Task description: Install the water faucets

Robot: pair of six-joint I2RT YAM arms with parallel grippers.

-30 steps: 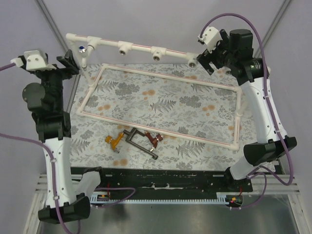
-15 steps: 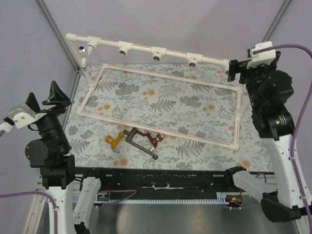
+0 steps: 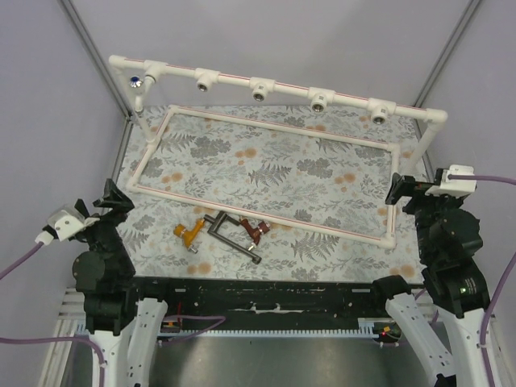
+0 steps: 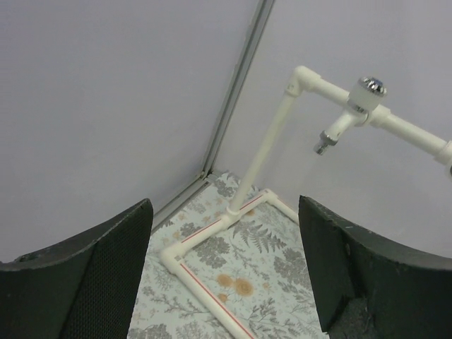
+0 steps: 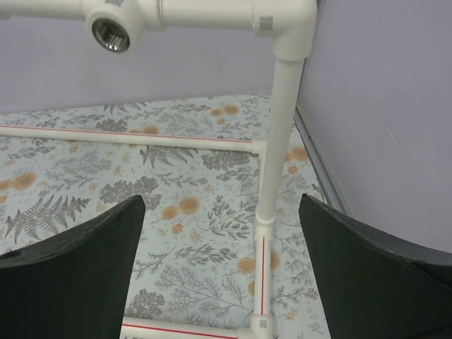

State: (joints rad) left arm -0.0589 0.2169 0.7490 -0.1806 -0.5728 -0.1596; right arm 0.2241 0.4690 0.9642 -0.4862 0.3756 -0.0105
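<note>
Plain lilac walls (image 3: 266,32) close the space, evenly lit. Beyond the left jaws, two of them meet at a grey corner post (image 4: 236,85). To the right of the right jaws stands a side wall (image 5: 381,106). Under both sets of jaws lies a pale cloth (image 3: 282,173) printed with grey ferns and orange blooms.

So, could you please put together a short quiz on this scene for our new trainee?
1. How many faucets lie loose on the floral mat?
2. True or false: the left end effector and the right end effector are both open and empty.
3. Where is the white faucet? A) mounted on the pipe rail near its left end; B) on the mat; C) in the right end effector.
Key: 1) three; 2) true; 3) A.
</note>
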